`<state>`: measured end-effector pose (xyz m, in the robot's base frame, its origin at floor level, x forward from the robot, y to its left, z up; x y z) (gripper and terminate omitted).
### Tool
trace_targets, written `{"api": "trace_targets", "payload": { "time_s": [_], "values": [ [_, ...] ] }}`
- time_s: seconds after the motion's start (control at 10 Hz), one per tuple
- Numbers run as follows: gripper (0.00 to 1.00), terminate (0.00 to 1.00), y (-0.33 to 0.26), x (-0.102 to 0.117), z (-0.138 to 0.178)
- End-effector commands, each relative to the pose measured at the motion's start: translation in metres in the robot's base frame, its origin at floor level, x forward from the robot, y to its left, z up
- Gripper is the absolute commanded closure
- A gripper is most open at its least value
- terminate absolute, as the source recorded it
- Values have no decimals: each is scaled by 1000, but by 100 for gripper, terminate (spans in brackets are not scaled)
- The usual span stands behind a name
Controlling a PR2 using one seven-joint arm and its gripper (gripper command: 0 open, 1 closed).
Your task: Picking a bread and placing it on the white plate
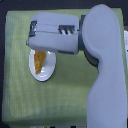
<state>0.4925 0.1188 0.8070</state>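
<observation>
The bread [38, 61], a golden-orange loaf, lies on the white plate [46, 73] left of the middle of the exterior view. Its upper end is hidden under my arm. The plate rests on the green cloth, and its top rim is also covered by the arm. My gripper [31, 34] sits at the left end of the grey forearm, just above the plate and the loaf. Its fingers are blurred and seen end-on, so whether they are open or shut does not show. I cannot tell if they touch the bread.
A green cloth [20, 95] covers the table. The arm's large grey upper link [105, 70] runs down the exterior view's right side to the bottom edge. Dark background shows beyond the cloth's top edge.
</observation>
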Motion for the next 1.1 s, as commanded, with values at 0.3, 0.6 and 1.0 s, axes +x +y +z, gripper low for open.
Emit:
{"api": "trace_targets", "payload": {
  "time_s": [0.3,0.6,1.0],
  "values": [
    [0,0,-41,52,68],
    [0,0,-96,64,105],
    [0,0,-155,55,126]
  ]
}}
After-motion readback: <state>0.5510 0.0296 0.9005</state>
